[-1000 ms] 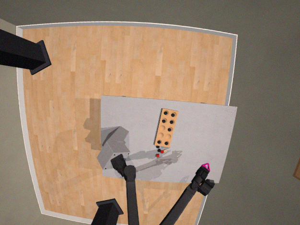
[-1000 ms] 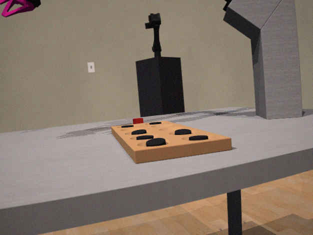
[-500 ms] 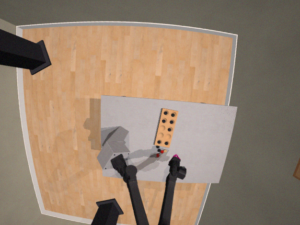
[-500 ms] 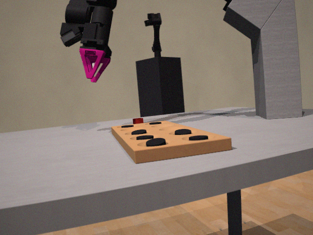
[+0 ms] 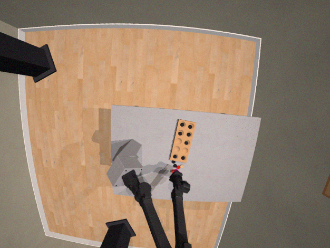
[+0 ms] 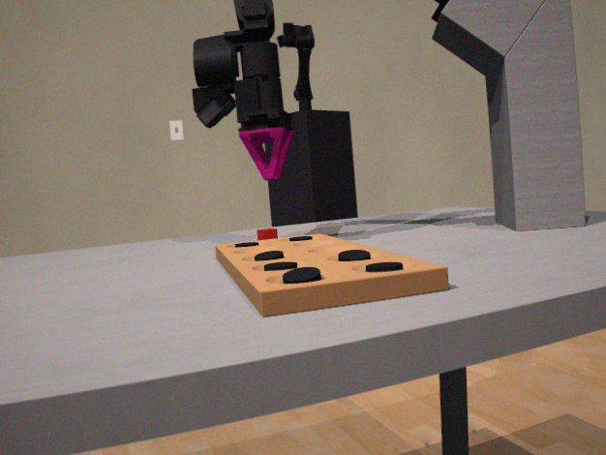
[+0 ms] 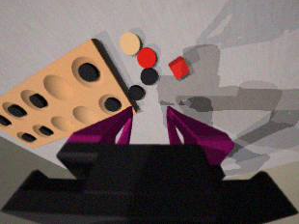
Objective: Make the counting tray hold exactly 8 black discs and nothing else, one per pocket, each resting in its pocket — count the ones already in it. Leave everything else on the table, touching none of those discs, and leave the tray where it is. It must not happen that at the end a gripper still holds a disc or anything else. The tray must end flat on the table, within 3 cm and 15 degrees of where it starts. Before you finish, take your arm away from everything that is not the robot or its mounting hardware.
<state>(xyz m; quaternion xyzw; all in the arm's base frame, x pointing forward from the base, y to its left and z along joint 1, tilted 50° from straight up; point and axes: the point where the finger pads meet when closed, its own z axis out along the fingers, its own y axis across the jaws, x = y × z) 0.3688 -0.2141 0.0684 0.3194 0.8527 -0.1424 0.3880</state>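
Near mid-bench (image 5: 218, 160): tan wooden counting tray (image 5: 176, 152), rectangular, two columns of five round pockets, lying flat. Seven pockets filled with black discs (image 5: 182, 124); three pockets bare, seen from above as two in the left column at mid-length and one in the right column beside the lower of them. Long axis running away from the arm's base, tilted slightly clockwise in the top view; short end nearest the gripper.

Just off that near short end, loose on the bench: two black discs (image 7: 149, 75), one red disc (image 7: 147, 57), one cream disc (image 7: 129, 42), one small red cube (image 7: 178, 68), all close together. Touching or apart among the discs: not resolvable.

Above that cluster, well clear of the bench: gripper (image 6: 268, 176), magenta fingers partly spread, nothing between them.

From the exterior view, loose discs hidden behind the tray; only the cube's top visible. From the top view, the cluster partly covered by the gripper.
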